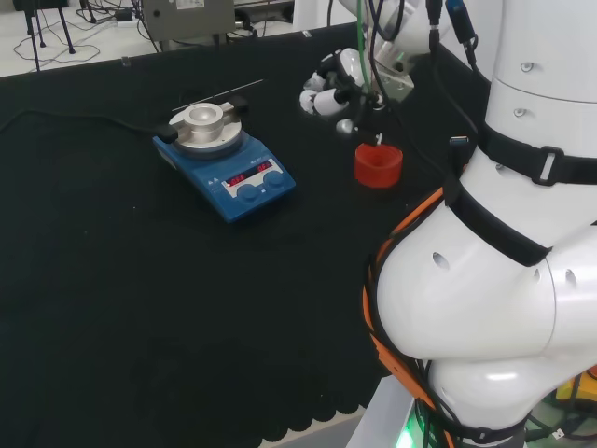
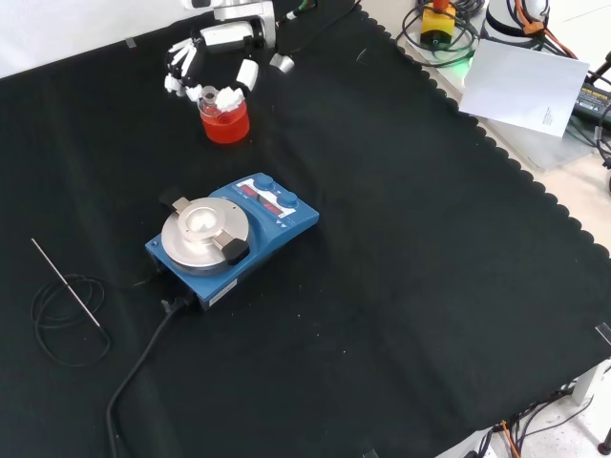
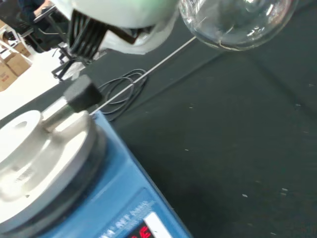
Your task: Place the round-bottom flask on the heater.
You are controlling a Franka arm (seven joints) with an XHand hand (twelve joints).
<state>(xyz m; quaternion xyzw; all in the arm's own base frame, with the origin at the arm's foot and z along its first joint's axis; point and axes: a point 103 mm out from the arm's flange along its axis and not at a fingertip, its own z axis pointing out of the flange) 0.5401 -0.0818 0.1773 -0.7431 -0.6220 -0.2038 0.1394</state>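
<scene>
The hand (image 2: 218, 59) hangs just above the red ribbed stand (image 2: 225, 124), its fingers curled round a clear round-bottom flask whose bulb (image 3: 237, 22) hangs over the black cloth in the wrist view. In the head view the hand (image 1: 328, 89) is up and to the left of the stand (image 1: 378, 165), which looks empty. The blue heater (image 2: 272, 224) with its round metal plate (image 2: 199, 229) stands nearer the camera than the hand in the front view. In the head view the heater (image 1: 229, 168) lies to the left of the hand. The plate (image 3: 34, 153) is bare.
A thin metal rod (image 2: 67, 281) and a coil of black cable (image 2: 57, 329) lie left of the heater in the front view, with the heater's cord (image 2: 143, 358) trailing toward the front edge. White paper (image 2: 525, 86) lies beyond the cloth's scalloped right edge.
</scene>
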